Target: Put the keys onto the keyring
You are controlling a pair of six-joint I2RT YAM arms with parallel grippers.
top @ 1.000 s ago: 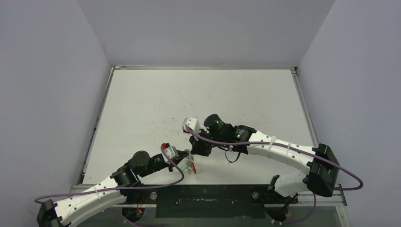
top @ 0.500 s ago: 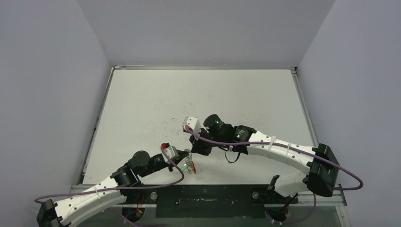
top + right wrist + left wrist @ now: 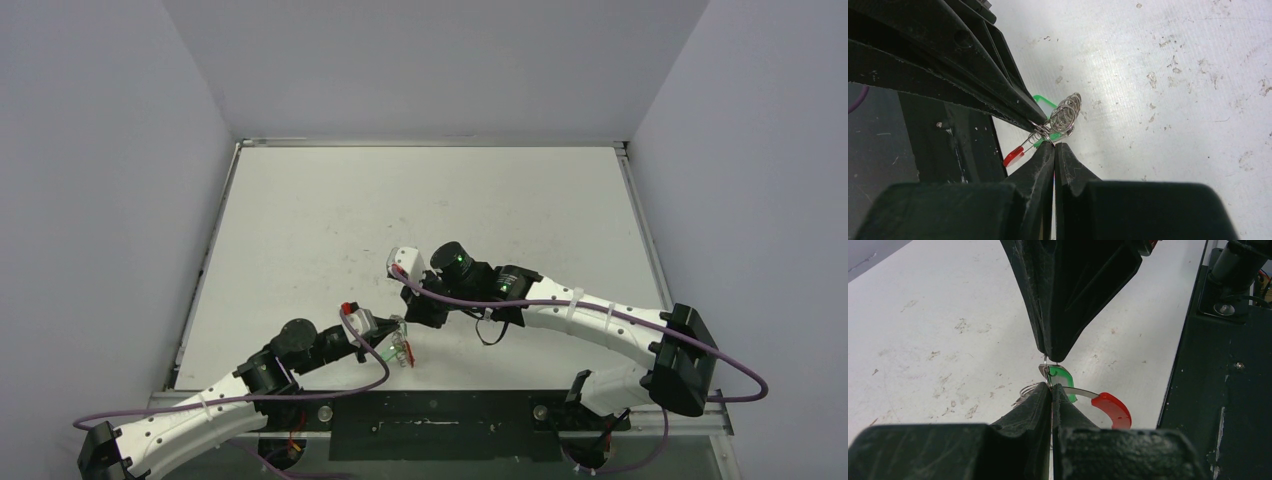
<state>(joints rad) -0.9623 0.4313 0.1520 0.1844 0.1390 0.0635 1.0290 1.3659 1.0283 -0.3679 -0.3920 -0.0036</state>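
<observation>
Over the scuffed white tabletop [image 3: 400,200], by its near edge, both arms nose to nose; in the left gripper [image 3: 1051,390], pinched fully shut, the bracelet-sized silvery keyring with a curved red segment [image 3: 1110,407], red end toward the near edge; right gripper [image 3: 1054,146] likewise closed tight at the same cluster, hold unclear; just below both tips, the tiny silver keys on a bright green plastic tag [image 3: 1063,376]; keys proper largely hidden behind fingers.
</observation>
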